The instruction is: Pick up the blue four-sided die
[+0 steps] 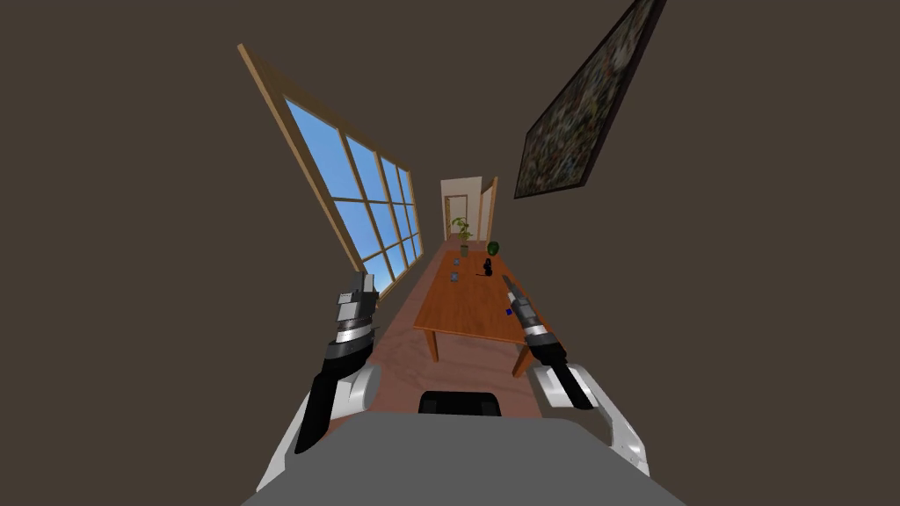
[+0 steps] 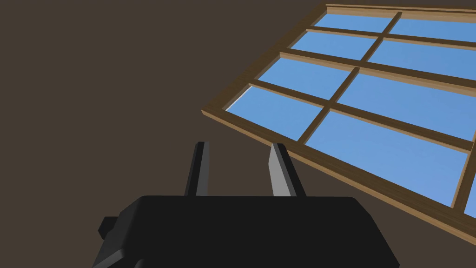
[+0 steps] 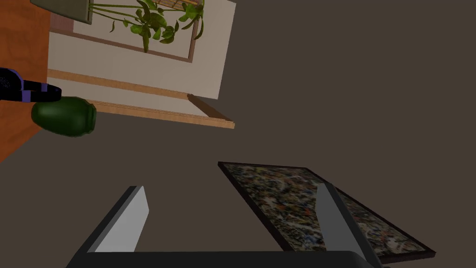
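1. A long wooden table [image 1: 466,307] runs away from the robot down the middle of a narrow room with dark brown walls.
2. The blue four-sided die [image 1: 510,311] is a tiny blue speck on the near right part of the table, close to its right edge.
3. The right gripper [image 1: 506,281] is raised over that right edge. Its forearm passes just right of the die, and its tip reaches farther along the table than the die does.
4. From its wrist, the right gripper [image 3: 232,187] has its two blades spread wide with nothing between them. They point toward the right-hand wall, where a framed painting [image 3: 302,204] hangs.
5. The die is not in its grasp. I cannot tell whether the arm touches it.
6. Farther along the table stand a green vase [image 1: 493,249] near the right edge, a potted plant [image 1: 463,235] at the far end and a small dark object [image 1: 488,266] between the vase and the middle.
7. The left gripper [image 1: 362,279] is held up off the table's left side, near the window [image 1: 369,202]. Its blades [image 2: 279,170] are parted by a narrower gap and hold nothing.
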### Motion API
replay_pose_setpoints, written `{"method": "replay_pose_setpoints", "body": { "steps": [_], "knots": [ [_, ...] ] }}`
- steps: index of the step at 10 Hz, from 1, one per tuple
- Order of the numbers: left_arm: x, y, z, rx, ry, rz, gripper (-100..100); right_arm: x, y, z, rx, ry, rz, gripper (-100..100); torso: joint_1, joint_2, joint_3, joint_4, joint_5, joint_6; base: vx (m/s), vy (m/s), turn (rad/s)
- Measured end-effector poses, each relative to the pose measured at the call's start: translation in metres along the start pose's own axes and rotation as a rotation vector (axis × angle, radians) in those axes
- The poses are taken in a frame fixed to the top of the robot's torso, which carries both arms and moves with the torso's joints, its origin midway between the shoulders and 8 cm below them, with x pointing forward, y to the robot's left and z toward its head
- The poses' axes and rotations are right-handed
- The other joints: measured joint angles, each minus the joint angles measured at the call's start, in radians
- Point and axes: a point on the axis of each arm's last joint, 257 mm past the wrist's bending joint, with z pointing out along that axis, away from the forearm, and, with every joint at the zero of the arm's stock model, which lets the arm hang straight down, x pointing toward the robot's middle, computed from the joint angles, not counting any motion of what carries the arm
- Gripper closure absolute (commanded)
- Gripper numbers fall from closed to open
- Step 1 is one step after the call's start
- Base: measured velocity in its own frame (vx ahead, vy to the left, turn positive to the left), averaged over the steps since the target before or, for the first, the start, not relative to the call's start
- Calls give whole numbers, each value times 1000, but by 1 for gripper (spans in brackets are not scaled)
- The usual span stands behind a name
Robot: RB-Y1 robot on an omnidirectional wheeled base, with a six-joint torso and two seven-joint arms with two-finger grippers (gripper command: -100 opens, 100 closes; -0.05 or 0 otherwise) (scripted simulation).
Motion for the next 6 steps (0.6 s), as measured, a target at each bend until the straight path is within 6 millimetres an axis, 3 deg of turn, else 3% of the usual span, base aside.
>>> {"method": "replay_pose_setpoints", "body": {
  "steps": [6],
  "knots": [
    [0, 0, 0, 0, 0, 0, 0, 13, -81, 3, 194, 72, -140, -100, 0, -1, -1, 0, 0, 0, -14, -14, 21]
  ]
}}
